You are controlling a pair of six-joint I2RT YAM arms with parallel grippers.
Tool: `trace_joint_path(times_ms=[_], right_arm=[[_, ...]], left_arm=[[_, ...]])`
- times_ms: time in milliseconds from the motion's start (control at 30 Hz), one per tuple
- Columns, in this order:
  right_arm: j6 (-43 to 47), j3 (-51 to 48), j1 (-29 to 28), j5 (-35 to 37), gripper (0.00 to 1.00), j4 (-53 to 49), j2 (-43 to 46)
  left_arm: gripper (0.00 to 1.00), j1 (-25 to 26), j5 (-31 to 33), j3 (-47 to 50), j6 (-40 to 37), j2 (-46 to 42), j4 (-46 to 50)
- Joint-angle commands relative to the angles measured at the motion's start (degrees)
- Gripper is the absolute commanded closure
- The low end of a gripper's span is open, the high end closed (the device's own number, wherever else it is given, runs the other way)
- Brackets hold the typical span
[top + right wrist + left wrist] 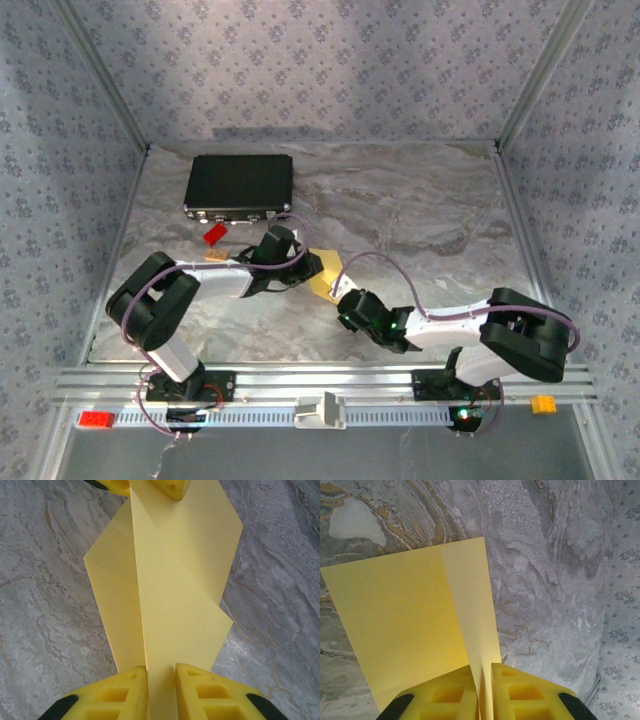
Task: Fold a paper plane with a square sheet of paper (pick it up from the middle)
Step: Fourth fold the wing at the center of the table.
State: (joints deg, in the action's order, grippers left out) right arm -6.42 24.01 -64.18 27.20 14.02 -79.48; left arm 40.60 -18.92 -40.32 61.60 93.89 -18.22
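Left fingers (520,697): pressing together on a creased edge of the square sheet of paper (405,625); only the thin paper is running up between them

Right fingers (205,695): standing slightly apart, one on each side of a band of the sheet that is passing between them; whether they are gripping it or merely flanking it, I cannot tell

Sheet position: spanning from one pair of fingers to the other, near the middle of the table (430,210); from above it is showing as a small pale-yellow patch between the two wrists

Sheet shape: a crease is running up from the left fingers, with a paler panel lying to its right; in the right wrist view angled flaps are overlapping and jutting out to both sides

Far end: in the right wrist view the left fingers are closing on the sheet's far end at the top edge

Arms: both are bending inward from the near edge and meeting over the paper

Surroundings: a black case (238,185) is lying flat at the far left of the table; a small red brick (213,233) and a small tan block (214,254) are lying just in front of it, apart from the paper
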Motion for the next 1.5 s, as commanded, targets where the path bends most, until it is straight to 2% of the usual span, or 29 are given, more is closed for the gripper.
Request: trace_joint_path(times_ms=[0, 367, 733, 1267, 1367, 1467], right_arm=[[-0.44, 0.66, 0.55, 0.62, 0.76, 0.39, 0.40], [1.58, 2.77, 0.90, 0.74, 0.72, 0.93, -2.43], [1.84, 2.68, 1.34, 1.28, 0.71, 0.74, -2.87], [0.75, 2.65, 1.96, 0.67, 0.86, 0.91, -3.44], [0.52, 2.85, 2.04, -0.49, 0.86, 1.02, -3.31], [-0.25, 3.23, 2.14, -0.66, 0.80, 0.62, -3.21]], left_arm=[[0.87, -0.24, -1.65, -1.56, 0.36, 0.28, 0.73], [0.87, -0.20, -2.42, -1.88, -0.04, 0.69, 0.67], [0.87, -0.17, -2.59, -2.15, -0.17, 1.04, 0.64], [0.86, -0.70, -2.54, -2.08, -0.34, 0.99, 1.16], [0.86, -0.74, -2.44, -1.87, -0.43, 0.71, 1.26], [0.86, -0.85, -2.62, -2.01, -0.52, 0.77, 1.34]])
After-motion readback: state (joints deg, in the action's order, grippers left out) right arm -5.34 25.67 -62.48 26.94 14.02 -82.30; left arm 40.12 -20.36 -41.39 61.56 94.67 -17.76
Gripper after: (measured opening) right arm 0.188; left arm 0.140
